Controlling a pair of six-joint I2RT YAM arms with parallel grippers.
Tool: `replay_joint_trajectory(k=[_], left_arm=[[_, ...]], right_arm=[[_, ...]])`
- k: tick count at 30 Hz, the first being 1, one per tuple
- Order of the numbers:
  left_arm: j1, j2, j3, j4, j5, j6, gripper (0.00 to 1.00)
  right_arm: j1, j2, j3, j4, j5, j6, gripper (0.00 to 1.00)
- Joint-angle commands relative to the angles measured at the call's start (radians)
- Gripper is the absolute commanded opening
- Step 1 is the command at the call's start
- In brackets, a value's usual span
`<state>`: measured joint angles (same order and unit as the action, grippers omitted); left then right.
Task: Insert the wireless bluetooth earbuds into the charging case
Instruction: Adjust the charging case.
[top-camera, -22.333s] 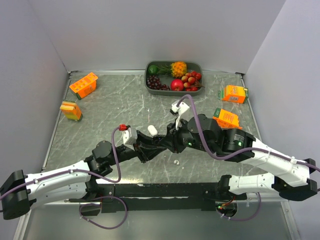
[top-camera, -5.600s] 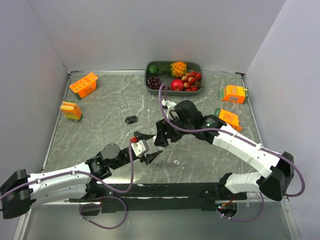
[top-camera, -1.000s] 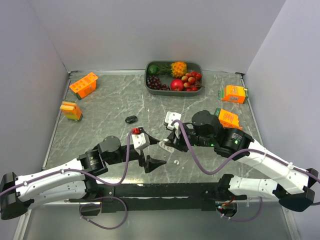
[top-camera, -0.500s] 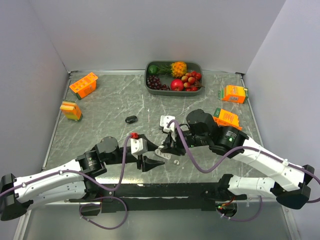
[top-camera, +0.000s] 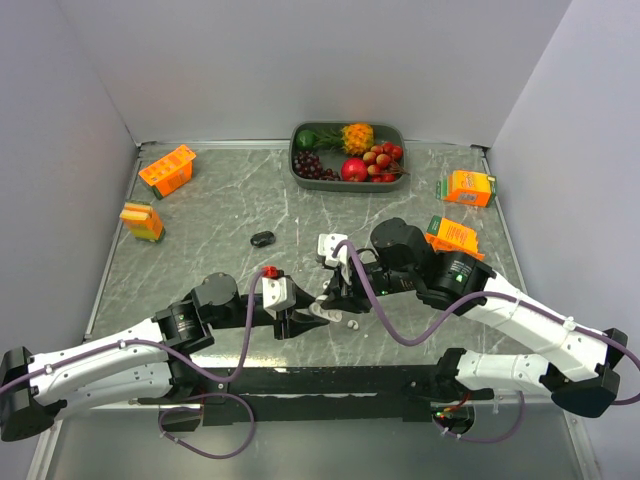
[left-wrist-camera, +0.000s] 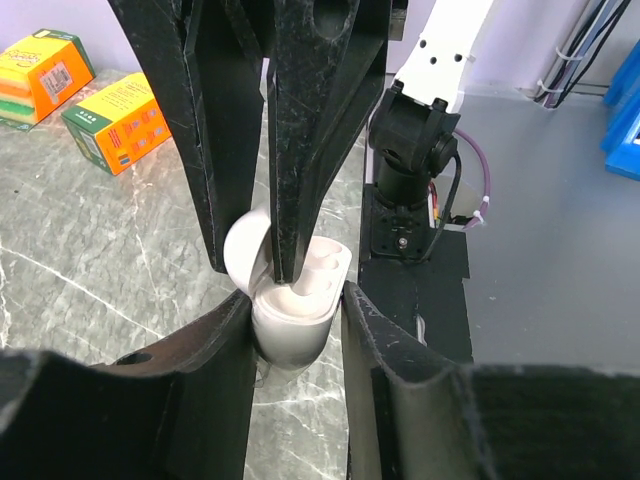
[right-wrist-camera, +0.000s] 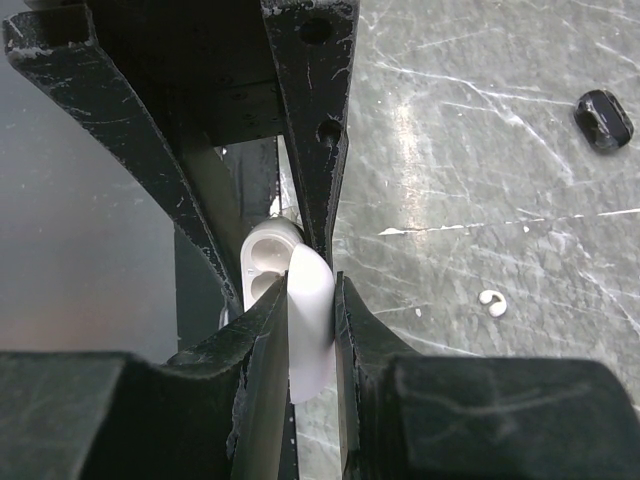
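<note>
A white charging case (top-camera: 318, 311) is held open well above the table between both grippers. My left gripper (left-wrist-camera: 295, 310) is shut on the case's base (left-wrist-camera: 292, 335). My right gripper (right-wrist-camera: 310, 290) is shut on its raised lid (right-wrist-camera: 310, 330). The base's two sockets (right-wrist-camera: 262, 262) face the right wrist camera and look empty. One white earbud (top-camera: 352, 323) lies on the table just right of the grippers, also in the right wrist view (right-wrist-camera: 492, 303). A small glossy black rounded piece (top-camera: 262, 239) lies apart a little to the left. The other earbuds are not in view.
A grey tray of fruit (top-camera: 393, 176) stands at the back centre. Two orange cartons (top-camera: 167, 169) (top-camera: 142, 221) lie at the left and two more (top-camera: 468, 187) (top-camera: 452, 236) at the right. Walls enclose the table.
The right gripper has shifted slightly beside the left gripper. Both now hold the white case together. The loose earbud has not moved, and the black piece is newly on the table.
</note>
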<state>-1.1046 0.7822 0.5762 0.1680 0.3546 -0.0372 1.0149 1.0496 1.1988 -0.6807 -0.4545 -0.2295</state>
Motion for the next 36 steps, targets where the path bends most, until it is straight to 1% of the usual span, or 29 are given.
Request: replay_joint_trajectory(k=[1, 2, 3, 4, 9, 10, 11, 12, 13, 16, 19, 23, 25, 26, 27, 28, 29, 30, 32, 33, 35, 36], left_arm=[[0.002, 0.003, -0.001, 0.024, 0.001, 0.000, 0.30], [0.002, 0.006, 0.001, 0.022, 0.007, 0.005, 0.17], [0.002, 0.006, 0.002, 0.024, 0.010, 0.010, 0.07], [0.002, 0.006, 0.001, 0.030, 0.009, 0.010, 0.01], [0.002, -0.004, -0.018, 0.047, 0.000, 0.008, 0.01], [0.003, -0.008, -0.021, 0.048, -0.003, 0.007, 0.01], [0.003, -0.009, -0.030, 0.059, -0.006, 0.000, 0.01], [0.002, -0.015, -0.035, 0.062, -0.012, -0.001, 0.01], [0.003, -0.024, -0.039, 0.065, -0.019, -0.003, 0.01], [0.003, -0.037, -0.050, 0.073, -0.032, -0.007, 0.01], [0.003, -0.047, -0.058, 0.077, -0.048, -0.012, 0.01], [0.002, -0.063, -0.075, 0.088, -0.078, -0.026, 0.01], [0.002, -0.076, -0.081, 0.097, -0.101, -0.033, 0.01], [0.003, -0.086, -0.094, 0.102, -0.130, -0.046, 0.01], [0.003, -0.095, -0.104, 0.106, -0.152, -0.053, 0.01], [0.003, -0.121, -0.114, 0.119, -0.176, -0.075, 0.01], [0.003, -0.136, -0.140, 0.137, -0.204, -0.087, 0.01], [0.002, -0.153, -0.154, 0.149, -0.245, -0.099, 0.01], [0.003, -0.208, -0.196, 0.178, -0.287, -0.138, 0.01], [0.003, -0.225, -0.206, 0.179, -0.316, -0.147, 0.01], [0.003, -0.267, -0.225, 0.165, -0.347, -0.174, 0.01], [0.003, -0.279, -0.229, 0.160, -0.351, -0.179, 0.01]], right_arm=[[0.004, -0.008, 0.058, 0.029, -0.016, 0.007, 0.00], [0.004, -0.007, 0.058, 0.026, -0.015, 0.007, 0.00], [0.004, -0.005, 0.058, 0.026, -0.016, 0.007, 0.00], [0.002, -0.003, 0.059, 0.026, -0.016, 0.007, 0.00], [0.002, -0.003, 0.062, 0.030, -0.004, 0.019, 0.00], [0.004, -0.005, 0.064, 0.032, 0.000, 0.022, 0.16], [0.002, -0.003, 0.065, 0.035, 0.007, 0.027, 0.26], [0.002, -0.008, 0.067, 0.039, 0.019, 0.038, 0.33], [0.002, -0.011, 0.067, 0.044, 0.026, 0.042, 0.41], [0.002, -0.019, 0.065, 0.061, 0.051, 0.056, 0.49], [-0.001, -0.017, 0.070, 0.069, 0.068, 0.067, 0.53], [-0.019, -0.023, 0.068, 0.082, 0.100, 0.097, 0.55], [-0.042, -0.048, 0.050, 0.124, 0.129, 0.122, 0.56], [-0.074, -0.075, 0.024, 0.144, 0.158, 0.160, 0.62], [-0.100, -0.095, 0.010, 0.162, 0.177, 0.183, 0.73], [-0.126, -0.114, -0.008, 0.209, 0.192, 0.209, 0.74], [-0.154, -0.138, -0.042, 0.220, 0.215, 0.284, 0.75], [-0.212, -0.145, -0.057, 0.228, 0.253, 0.318, 0.77], [-0.255, -0.126, -0.083, 0.202, 0.293, 0.404, 0.76], [-0.280, -0.106, -0.088, 0.182, 0.336, 0.432, 0.75], [-0.302, -0.041, -0.106, 0.130, 0.362, 0.504, 0.72], [-0.306, -0.019, -0.117, 0.122, 0.369, 0.521, 0.68]])
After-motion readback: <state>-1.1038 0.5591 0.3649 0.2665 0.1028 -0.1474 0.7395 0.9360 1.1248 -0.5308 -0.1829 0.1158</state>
